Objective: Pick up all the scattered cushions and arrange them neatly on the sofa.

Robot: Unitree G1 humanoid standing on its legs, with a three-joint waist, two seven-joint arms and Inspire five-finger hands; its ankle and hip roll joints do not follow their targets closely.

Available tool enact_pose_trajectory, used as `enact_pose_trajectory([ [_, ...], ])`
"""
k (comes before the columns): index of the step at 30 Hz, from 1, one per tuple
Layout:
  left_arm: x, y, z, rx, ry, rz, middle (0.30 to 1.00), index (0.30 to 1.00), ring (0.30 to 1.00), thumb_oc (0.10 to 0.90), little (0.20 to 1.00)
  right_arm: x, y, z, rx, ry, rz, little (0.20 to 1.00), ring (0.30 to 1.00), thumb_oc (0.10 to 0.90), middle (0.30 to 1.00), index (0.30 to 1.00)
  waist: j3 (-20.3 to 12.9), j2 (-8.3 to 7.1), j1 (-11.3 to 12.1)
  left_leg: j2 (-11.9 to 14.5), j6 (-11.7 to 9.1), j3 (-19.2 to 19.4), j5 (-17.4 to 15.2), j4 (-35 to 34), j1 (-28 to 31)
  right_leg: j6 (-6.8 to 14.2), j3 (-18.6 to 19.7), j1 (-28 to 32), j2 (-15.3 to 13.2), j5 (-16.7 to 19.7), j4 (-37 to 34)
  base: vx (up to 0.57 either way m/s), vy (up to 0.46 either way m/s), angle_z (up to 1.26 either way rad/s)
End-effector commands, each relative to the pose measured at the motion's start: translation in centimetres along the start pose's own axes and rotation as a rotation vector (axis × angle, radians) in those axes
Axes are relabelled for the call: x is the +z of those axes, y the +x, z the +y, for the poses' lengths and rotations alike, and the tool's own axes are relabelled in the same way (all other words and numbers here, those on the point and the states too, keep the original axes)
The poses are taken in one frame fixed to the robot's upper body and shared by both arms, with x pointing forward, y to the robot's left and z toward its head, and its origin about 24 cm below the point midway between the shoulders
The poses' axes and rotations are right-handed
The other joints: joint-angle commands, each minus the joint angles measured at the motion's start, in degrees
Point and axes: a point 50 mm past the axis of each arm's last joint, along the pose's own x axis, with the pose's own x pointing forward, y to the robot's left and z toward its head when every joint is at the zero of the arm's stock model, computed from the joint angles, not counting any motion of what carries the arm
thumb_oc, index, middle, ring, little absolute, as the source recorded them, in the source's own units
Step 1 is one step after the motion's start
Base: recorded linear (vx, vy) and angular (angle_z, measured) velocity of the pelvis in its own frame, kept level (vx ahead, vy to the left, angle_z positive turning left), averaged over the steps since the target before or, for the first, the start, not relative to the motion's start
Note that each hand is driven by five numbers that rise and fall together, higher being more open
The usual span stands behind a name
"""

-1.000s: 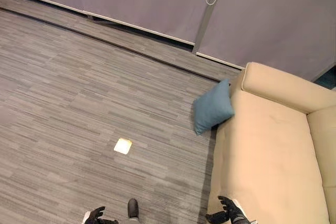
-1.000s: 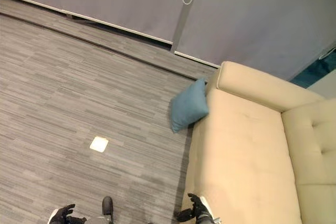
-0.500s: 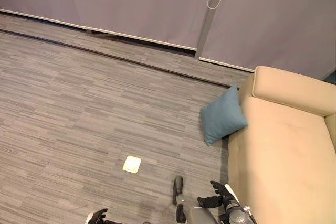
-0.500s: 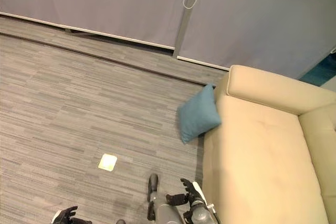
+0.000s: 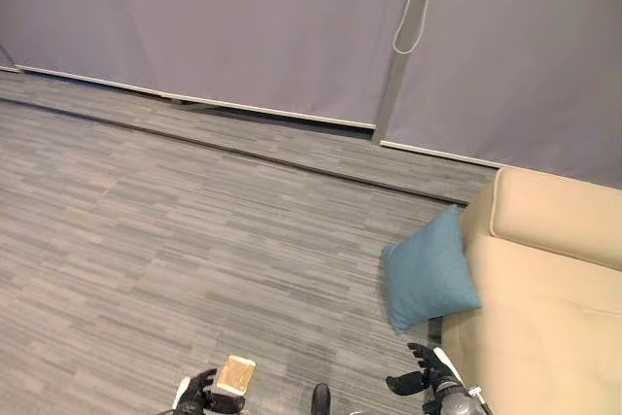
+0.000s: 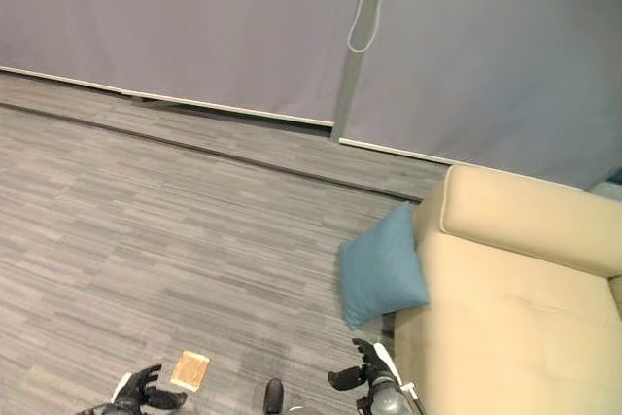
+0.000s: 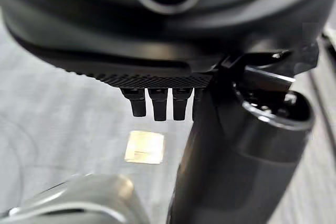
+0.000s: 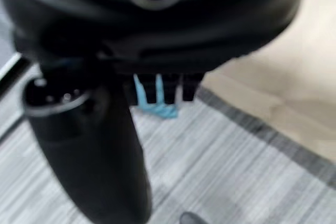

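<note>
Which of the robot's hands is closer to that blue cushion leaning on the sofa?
The right hand. It hangs open just below the blue cushion, beside the sofa. The left hand is open too, far off to the cushion's left, by a small tan square on the floor.

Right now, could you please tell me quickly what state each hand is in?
Left hand: open, fingers relaxed, holding nothing.
Right hand: open, fingers spread, holding nothing; the blue cushion leans against the sofa ahead of it.
</note>
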Motion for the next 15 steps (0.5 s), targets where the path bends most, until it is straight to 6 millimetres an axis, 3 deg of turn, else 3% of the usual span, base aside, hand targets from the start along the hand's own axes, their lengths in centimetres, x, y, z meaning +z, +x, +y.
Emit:
enact_pose_trajectory([
  [1, -1.3, -0.2, 1.3, 0.018, 0.06, 0.026, 0.9, 0.9, 0.9, 0.8, 0.9, -0.4, -0.2, -1.1, -0.052, -0.001, -0.017, 0.9, 0.9, 0.8, 0.9, 0.9, 0.8, -1.14, 0.8, -3.2, 3.0, 1.3, 1.2, -6.4, 1.9, 10.1, -0.3, 0.6, -3.8, -4.8, 3.0, 0.36, 0.158, -0.45],
  [2, -1.4, -0.3, 1.2, 0.018, 0.055, 0.028, 0.9, 0.9, 0.9, 0.8, 0.9, -0.3, -0.2, -1.1, -0.056, 0.001, -0.021, 0.9, 0.9, 0.8, 0.9, 0.9, 1.5, -0.38, 2.0, -3.7, 2.3, -1.8, 5.7, -11.5, -0.6, 10.1, 2.0, 2.7, -2.4, -5.7, 2.6, 0.38, 0.173, -0.42],
  [4, -1.2, -0.2, 1.2, 0.018, 0.05, 0.023, 0.9, 0.9, 0.9, 0.8, 0.9, -0.2, -0.1, -1.1, -0.057, -0.006, -0.024, 0.9, 0.9, 0.8, 0.9, 0.9, 1.6, 0.06, 2.7, -4.5, 2.0, -4.5, 8.0, -14.3, -2.2, 10.0, 4.0, 3.4, -1.6, -6.2, 2.7, 0.33, 0.172, -0.6],
  [8, -1.9, -0.4, 1.0, 0.012, 0.061, 0.046, 0.9, 0.9, 0.9, 0.8, 0.9, -0.2, -0.2, -0.7, -0.05, -0.012, -0.026, 0.9, 0.9, 0.8, 0.9, 0.9, 0.6, 0.74, 2.8, -5.2, 2.9, -5.3, 7.7, -17.1, 0.5, 10.4, 6.2, 3.8, -1.7, -7.5, 4.8, 0.2, 0.146, -0.82],
  [11, -2.2, -0.5, 1.1, 0.017, 0.062, 0.054, 0.9, 0.9, 0.9, 0.8, 0.9, 0.2, -0.1, -0.2, -0.034, -0.005, -0.038, 0.9, 0.9, 0.8, 0.9, 0.9, -0.5, 0.92, 2.7, -6.2, 4.4, -3.3, 6.4, -19.0, 3.5, 11.6, 7.5, 2.7, -2.4, -7.6, 9.7, 0.25, 0.204, -0.64],
  [14, -1.4, -0.2, 1.7, 0.035, 0.053, 0.031, 0.9, 0.9, 0.9, 0.8, 0.9, 1.2, 0.1, 0.0, -0.024, -0.007, -0.067, 0.9, 0.9, 0.8, 0.9, 0.9, -0.1, 1.23, 2.2, -6.3, 5.9, -0.9, 5.2, -20.5, 6.7, 14.3, 7.0, -2.1, -3.5, -3.9, 20.2, 0.17, 0.129, -0.6],
  [15, -1.4, -0.2, 1.7, 0.035, 0.053, 0.03, 0.9, 0.9, 0.9, 0.8, 0.9, 1.2, 0.1, 0.0, -0.024, -0.007, -0.067, 0.9, 0.9, 0.8, 0.9, 0.9, -0.1, 1.22, 2.2, -6.3, 5.9, -0.9, 5.2, -20.5, 6.7, 14.3, 7.0, -2.1, -3.5, -3.9, 20.2, 0.15, 0.124, -0.28],
])
